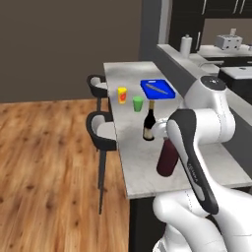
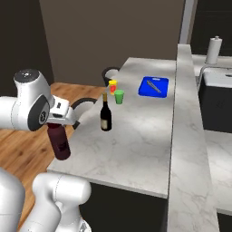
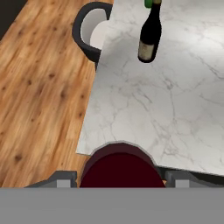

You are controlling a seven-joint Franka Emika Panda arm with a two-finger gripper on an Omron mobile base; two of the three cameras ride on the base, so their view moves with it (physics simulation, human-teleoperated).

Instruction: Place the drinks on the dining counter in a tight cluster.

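Observation:
My gripper (image 2: 57, 123) is shut on the neck of the squat maroon bottle (image 2: 60, 143), which hangs upright over the near left corner of the dining counter (image 2: 136, 149). In the hand view the maroon bottle (image 3: 121, 168) sits between the fingertips (image 3: 65, 179), above the counter's (image 3: 175, 105) front edge. The dark wine bottle (image 1: 149, 125) (image 2: 105, 115) (image 3: 150, 37) stands on the marble a short way beyond. Farther back, a small yellow and red bottle (image 1: 122, 94) (image 2: 112, 85) stands near the left edge.
A green cup (image 1: 138, 103) stands beside the small bottle, with a blue cutting board (image 1: 157, 89) and a knife behind. Black stools (image 1: 101, 130) line the counter's left side. A raised grey ledge (image 2: 181, 113) runs along the right, and a paper towel roll (image 2: 214, 50) stands beyond it.

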